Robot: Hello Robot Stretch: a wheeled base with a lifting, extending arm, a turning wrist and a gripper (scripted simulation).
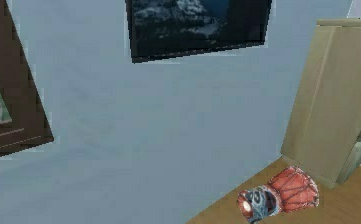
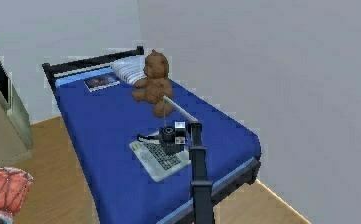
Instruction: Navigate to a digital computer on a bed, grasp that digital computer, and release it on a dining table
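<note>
Claw point(image 2: 169, 137) at the grey digital computer point(image 2: 153, 160) on a blue bed point(image 2: 98, 150).

The dark, thin-fingered claw ends a square black arm point(image 2: 199, 185), beside 2 small white squares; whether it grips anything cannot be told, since the digital computer, a flat light-grey rectangular slab, lies on the smooth blue cover right at it. Farther up the bed sit a plump brown teddy bear point(image 2: 153, 80), 1 soft white pillow point(image 2: 128, 68) and a thin book point(image 2: 102, 82), before a dark headboard. The floor point(image 2: 48, 170) is wood; the wall point(image 2: 278, 70) is plain and pale. Ahead stand a boxy beige cabinet point(image 1: 333, 95), a dark framed picture point(image 1: 198, 25) and a ribbed red drum-like thing point(image 1: 288, 190).
</note>
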